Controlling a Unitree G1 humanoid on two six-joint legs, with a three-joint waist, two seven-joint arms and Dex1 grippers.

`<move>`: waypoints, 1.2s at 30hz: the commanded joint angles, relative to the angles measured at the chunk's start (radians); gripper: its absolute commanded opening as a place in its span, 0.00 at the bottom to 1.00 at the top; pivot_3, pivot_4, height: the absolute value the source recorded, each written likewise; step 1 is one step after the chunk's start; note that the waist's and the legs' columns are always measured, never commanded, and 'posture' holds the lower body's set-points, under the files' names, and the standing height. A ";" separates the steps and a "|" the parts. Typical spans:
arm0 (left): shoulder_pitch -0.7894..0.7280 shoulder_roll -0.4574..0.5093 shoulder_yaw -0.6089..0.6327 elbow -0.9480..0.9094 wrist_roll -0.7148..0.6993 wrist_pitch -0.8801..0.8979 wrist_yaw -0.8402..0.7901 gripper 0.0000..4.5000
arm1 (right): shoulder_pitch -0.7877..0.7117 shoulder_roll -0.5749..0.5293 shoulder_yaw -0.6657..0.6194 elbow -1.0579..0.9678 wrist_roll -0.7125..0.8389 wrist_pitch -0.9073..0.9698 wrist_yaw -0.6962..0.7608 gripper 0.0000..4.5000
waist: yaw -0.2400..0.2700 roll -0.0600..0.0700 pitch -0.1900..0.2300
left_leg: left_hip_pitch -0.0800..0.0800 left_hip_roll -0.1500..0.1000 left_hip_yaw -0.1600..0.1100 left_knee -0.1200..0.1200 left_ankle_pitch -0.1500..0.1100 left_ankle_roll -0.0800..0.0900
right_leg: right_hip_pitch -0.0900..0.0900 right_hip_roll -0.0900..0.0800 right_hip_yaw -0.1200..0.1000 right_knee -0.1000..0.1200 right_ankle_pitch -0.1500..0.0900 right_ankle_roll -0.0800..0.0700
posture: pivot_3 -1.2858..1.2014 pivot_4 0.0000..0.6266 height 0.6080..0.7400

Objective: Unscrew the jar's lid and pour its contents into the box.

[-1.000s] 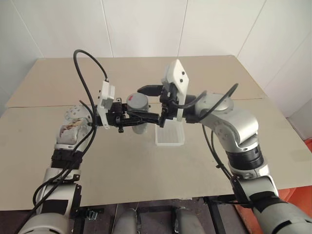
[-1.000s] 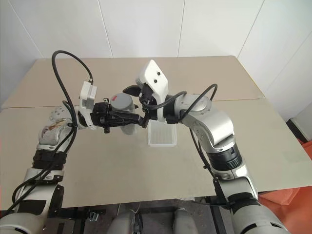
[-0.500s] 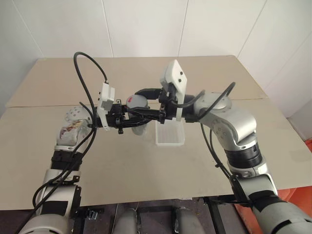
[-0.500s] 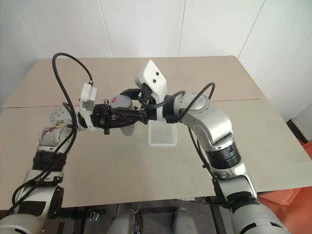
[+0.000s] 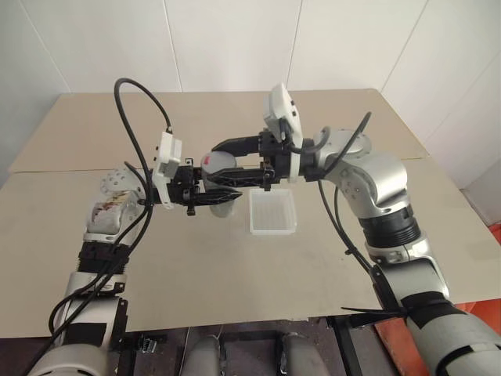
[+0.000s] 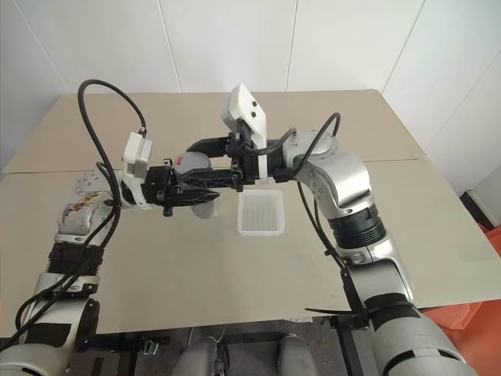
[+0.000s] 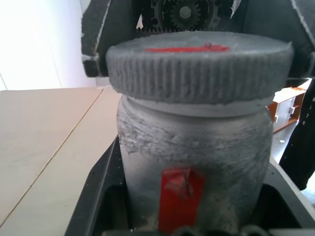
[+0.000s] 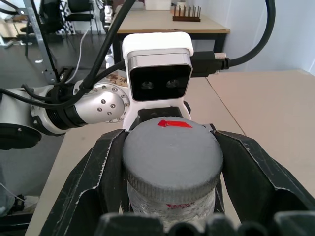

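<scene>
The left gripper [image 5: 223,194] is clamping the jar [image 5: 221,176] steady while the right gripper [image 5: 227,160] is gripping the lid [image 8: 172,152] to unscrew it, the box [image 5: 272,212] waiting at three o'clock.

- The right gripper [image 8: 172,162], a second ago spread wide around the lid [image 8: 171,158], has now closed on its rim.
- Its wrist has swung round, tilting its white camera housing [image 5: 282,117] further back.
</scene>
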 commanded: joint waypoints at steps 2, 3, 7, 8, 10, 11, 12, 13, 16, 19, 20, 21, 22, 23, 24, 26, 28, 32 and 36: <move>0.040 0.034 -0.012 -0.007 -0.006 0.022 -0.053 0.43 | 0.012 -0.065 -0.177 -0.075 0.039 -0.078 -0.027 0.61 | 0.006 0.000 0.000 | 0.000 0.000 0.000 0.000 0.000 0.000 | 0.000 0.000 0.000 0.000 0.000 0.000 | 0.52 0.24 1.00; 0.038 0.041 -0.015 -0.004 -0.013 0.038 -0.067 0.43 | 0.032 -0.079 -0.194 -0.095 0.054 -0.081 -0.016 0.61 | 0.011 0.000 0.000 | 0.000 0.000 0.000 0.000 0.000 0.000 | 0.000 -0.001 -0.001 0.000 0.000 0.000 | 0.52 0.24 1.00; 0.032 0.042 -0.016 0.013 -0.011 0.034 -0.083 0.43 | 0.085 -0.118 -0.229 -0.145 0.069 -0.078 -0.012 0.61 | 0.010 0.000 0.000 | 0.000 0.000 0.001 0.000 0.000 0.000 | 0.000 0.000 -0.001 -0.001 0.000 0.000 | 0.52 0.24 1.00; 0.028 0.038 -0.011 0.019 -0.008 0.027 -0.077 0.43 | 0.104 -0.129 -0.237 -0.152 0.061 -0.080 -0.024 0.61 | 0.009 0.000 0.000 | 0.000 0.000 0.001 0.000 0.000 0.000 | 0.000 0.000 0.000 0.000 0.000 0.000 | 0.52 0.24 1.00; 0.019 0.032 0.010 0.026 -0.009 0.021 -0.046 0.43 | 0.158 -0.153 -0.257 -0.160 0.023 -0.097 -0.073 0.61 | 0.009 0.000 0.000 | 0.000 0.000 0.001 0.000 0.000 0.000 | 0.000 0.000 0.000 0.000 0.000 0.000 | 0.52 0.24 1.00; 0.016 0.030 0.021 0.028 -0.009 0.015 -0.030 0.43 | 0.186 -0.162 -0.263 -0.158 -0.003 -0.113 -0.102 0.61 | 0.009 0.000 0.000 | 0.000 0.000 0.000 0.000 0.000 0.000 | 0.000 0.000 0.000 0.000 0.000 0.000 | 0.52 0.24 1.00; 0.015 0.028 0.033 0.028 -0.007 0.004 -0.011 0.43 | 0.215 -0.170 -0.270 -0.156 -0.028 -0.125 -0.137 0.61 | 0.009 0.000 0.000 | 0.000 0.000 0.001 0.000 0.000 0.000 | 0.000 0.000 0.000 0.000 0.000 0.000 | 0.52 0.24 1.00; 0.014 0.025 0.046 0.029 0.000 -0.011 0.021 0.43 | 0.251 -0.176 -0.278 -0.157 -0.056 -0.130 -0.181 0.61 | 0.009 0.000 0.000 | 0.000 0.000 0.001 0.000 0.000 0.000 | 0.000 0.000 0.000 0.000 0.000 0.000 | 0.52 0.24 1.00; 0.012 0.021 0.082 0.029 0.014 -0.039 0.107 0.43 | 0.377 -0.188 -0.286 -0.159 -0.166 -0.165 -0.313 0.61 | 0.011 0.000 0.000 | 0.000 0.000 0.001 0.000 0.000 0.000 | 0.000 0.000 0.000 -0.001 0.000 0.000 | 0.52 0.24 1.00; 0.023 0.014 0.103 0.013 0.025 -0.051 0.177 0.43 | 0.485 -0.172 -0.291 -0.155 -0.235 -0.151 -0.430 0.61 | 0.010 0.000 0.000 | 0.000 -0.001 0.001 0.000 0.000 0.000 | 0.000 -0.001 0.000 -0.001 0.000 0.000 | 0.52 0.24 1.00; 0.028 0.010 0.104 0.008 0.031 -0.056 0.199 0.43 | 0.520 -0.168 -0.279 -0.146 -0.266 -0.156 -0.463 0.61 | 0.010 0.000 0.000 | 0.000 -0.001 0.001 0.000 0.000 0.000 | 0.000 -0.001 0.000 -0.001 0.000 0.000 | 0.52 0.24 1.00; 0.034 0.004 0.101 0.002 0.039 -0.064 0.219 0.43 | 0.550 -0.160 -0.268 -0.132 -0.290 -0.145 -0.495 0.61 | 0.010 0.000 0.000 | 0.000 -0.001 0.001 0.000 0.000 0.000 | 0.000 -0.001 0.000 -0.001 0.000 0.000 | 0.52 0.24 1.00; 0.039 -0.002 0.098 -0.002 0.047 -0.073 0.239 0.43 | 0.574 -0.152 -0.257 -0.115 -0.310 -0.142 -0.520 0.61 | 0.010 0.000 0.000 | 0.000 -0.001 0.001 0.000 0.000 0.000 | 0.000 -0.001 0.000 -0.001 0.000 0.000 | 0.52 0.24 1.00; 0.043 -0.011 0.096 -0.006 0.054 -0.079 0.260 0.43 | 0.592 -0.145 -0.246 -0.098 -0.328 -0.140 -0.536 0.61 | 0.010 0.000 0.000 | 0.000 -0.001 0.001 0.000 0.000 0.000 | 0.000 -0.001 0.001 -0.001 0.000 0.000 | 0.52 0.24 1.00; 0.045 -0.022 0.094 -0.007 0.065 -0.090 0.287 0.43 | 0.608 -0.136 -0.233 -0.078 -0.346 -0.141 -0.552 0.61 | 0.010 0.000 0.000 | 0.001 -0.001 0.001 0.000 0.000 0.000 | 0.001 -0.001 0.001 -0.001 0.000 0.000 | 0.52 0.24 1.00; 0.040 -0.044 0.092 -0.001 0.089 -0.105 0.342 0.43 | 0.629 -0.120 -0.221 -0.055 -0.351 -0.137 -0.555 0.69 | 0.009 0.000 0.000 | 0.001 -0.001 0.001 0.000 0.000 0.000 | 0.001 0.000 0.001 -0.002 0.000 0.000 | 0.52 0.24 1.00; 0.036 -0.063 0.079 0.017 0.125 -0.147 0.376 0.43 | 0.640 -0.112 -0.208 -0.034 -0.362 -0.133 -0.558 0.81 | 0.007 0.000 0.000 | 0.001 -0.001 0.001 0.000 0.000 0.000 | 0.001 0.000 0.001 -0.002 0.000 0.000 | 0.52 0.24 1.00; 0.030 -0.101 0.031 0.055 0.237 -0.274 0.450 0.43 | 0.651 -0.127 -0.206 -0.045 -0.360 -0.092 -0.547 0.99 | 0.005 0.000 0.000 | 0.002 -0.001 0.001 0.000 0.000 0.000 | 0.001 0.000 0.002 -0.002 0.000 0.000 | 0.52 0.24 1.00; -0.013 -0.112 -0.051 0.170 0.465 -0.567 0.593 0.43 | 0.655 -0.198 -0.254 -0.187 -0.293 0.028 -0.493 0.99 | 0.012 0.000 0.000 | 0.001 -0.001 0.001 0.000 0.000 0.000 | 0.001 -0.001 0.002 -0.003 0.000 0.000 | 0.52 0.24 1.00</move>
